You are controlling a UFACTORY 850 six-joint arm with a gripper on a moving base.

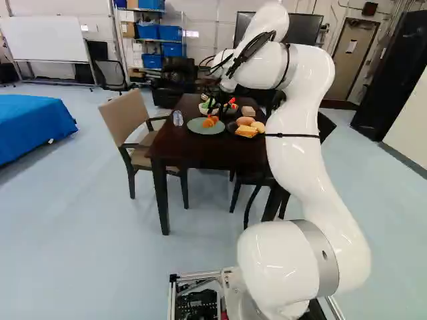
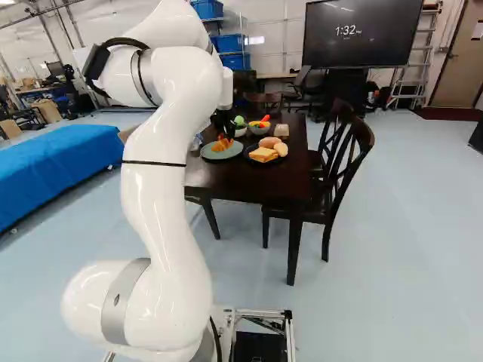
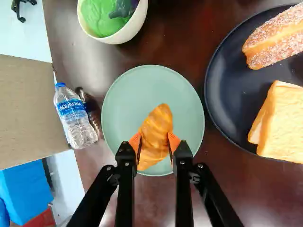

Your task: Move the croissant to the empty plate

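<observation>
Croissant grasped by the gripper over the pale green plate.
The two fingers close on the croissant from opposite sides, their orange pads touching it, and its far end points ahead of the gripper. The plate lies directly under the gripper; whether the croissant also touches it, I cannot tell. Beside the gripper on one side, a clear water bottle with a blue cap lies next to a dark brown item. On the other side, a black plate carries a sugar-dusted bread roll and a sandwich. Ahead, past the green plate, stands a cream bowl with green contents.
</observation>
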